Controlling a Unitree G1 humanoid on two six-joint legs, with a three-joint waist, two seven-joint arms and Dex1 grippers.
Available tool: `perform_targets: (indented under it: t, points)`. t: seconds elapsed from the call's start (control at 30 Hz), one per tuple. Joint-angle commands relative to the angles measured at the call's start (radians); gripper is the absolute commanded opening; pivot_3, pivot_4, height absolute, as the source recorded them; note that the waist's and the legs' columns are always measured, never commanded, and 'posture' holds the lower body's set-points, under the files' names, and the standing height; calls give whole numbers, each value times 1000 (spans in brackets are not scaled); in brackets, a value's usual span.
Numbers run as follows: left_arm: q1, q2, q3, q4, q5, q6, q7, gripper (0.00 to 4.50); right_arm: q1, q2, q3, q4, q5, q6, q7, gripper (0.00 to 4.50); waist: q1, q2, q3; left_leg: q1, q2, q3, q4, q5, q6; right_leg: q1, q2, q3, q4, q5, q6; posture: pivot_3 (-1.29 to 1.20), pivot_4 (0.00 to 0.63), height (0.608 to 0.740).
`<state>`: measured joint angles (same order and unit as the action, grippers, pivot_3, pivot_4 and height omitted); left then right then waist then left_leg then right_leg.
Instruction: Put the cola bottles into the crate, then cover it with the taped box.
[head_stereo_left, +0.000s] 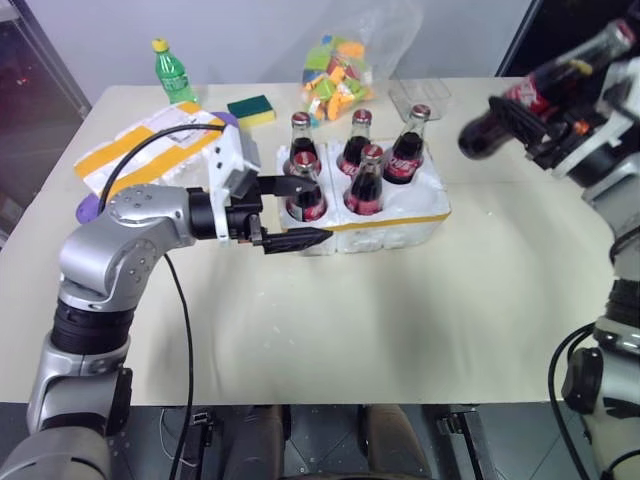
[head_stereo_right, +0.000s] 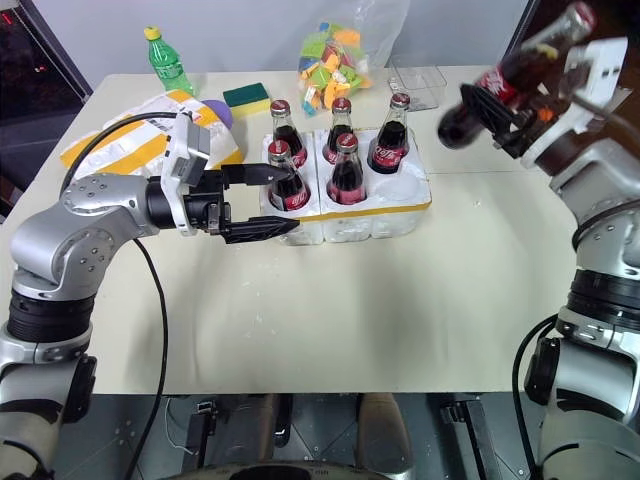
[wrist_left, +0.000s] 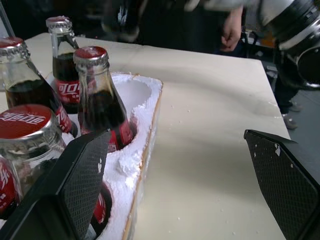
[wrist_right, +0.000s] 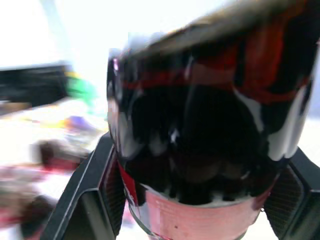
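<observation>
Looks like a robotics lab or test room to me, not a home or shop. There's one plain cream tabletop (head_stereo_left: 420, 330) pushed against a bare pale wall, and the stuff on it reads like a random set of test props: a green plastic bottle (head_stereo_left: 172, 70), a yellow-green sponge (head_stereo_left: 251, 108), a clear bag of colourful bits (head_stereo_left: 340, 70), an empty clear plastic tub (head_stereo_left: 420, 97) and a taped styrofoam box (head_stereo_left: 150, 148) with a shipping label. Loose black cables (head_stereo_left: 180, 300) run off the edge. In the left wrist view, a person's hand (wrist_left: 232, 31) shows beyond the far edge, standing by dark gear.
</observation>
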<state>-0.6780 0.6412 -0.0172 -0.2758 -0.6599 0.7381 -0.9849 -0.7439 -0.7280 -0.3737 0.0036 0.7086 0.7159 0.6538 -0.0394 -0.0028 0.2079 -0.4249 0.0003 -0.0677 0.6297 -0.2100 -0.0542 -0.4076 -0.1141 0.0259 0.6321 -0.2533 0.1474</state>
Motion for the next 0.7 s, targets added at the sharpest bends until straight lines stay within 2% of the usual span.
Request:
perform_targets:
  t: [0.03, 0.17, 0.53, 0.6, 0.63, 0.7]
  points:
    - [-8, 1, 23, -23, -17, -2, 8, 4500, 2, -20, 47, -64, 17, 56, 19, 2811, 0, 0, 0, 0, 0, 0, 1, 0, 0, 1, 0, 0, 0, 0, 0, 0, 150, 739]
    - [-14, -1, 18, -18, -14, -6, 9, 4500, 22, -24, 128, -69, -31, 49, 52, 2811, 5, -1, 0, 0, 0, 0, 2, 0, 0, 1, 0, 0, -1, 0, 0, 0, 150, 739]
    - [-11, -1, 18, -21, -8, -9, 13, 4500, 53, 33, 362, 70, -252, -14, 61, 2811, 5, 0, 0, -1, 0, 0, 0, 0, 0, -1, 0, 0, 0, 0, 0, 0, 150, 739]
    - [-5, 7, 13, -25, 4, -15, 11, 4500, 35, 48, 376, 113, -285, -23, 43, 3890, 5, -1, 0, -1, 0, 0, 0, 0, 0, -1, 0, 0, -1, 0, 0, 0, 150, 739]
    - [0, 11, 11, -26, 10, -19, 10, 4500, 30, 52, 382, 124, -304, -33, 38, 4288, 4, -2, -1, -1, 0, 0, 1, 0, 0, 0, 0, 0, -1, 0, 0, 0, 150, 739]
    - [12, 26, 13, -32, 23, -27, 9, 4500, 27, 48, 372, 116, -314, -37, 37, 4426, 1, -3, -1, 1, 0, 0, 1, 0, 0, 1, 0, 0, 0, 0, 0, 0, 150, 739]
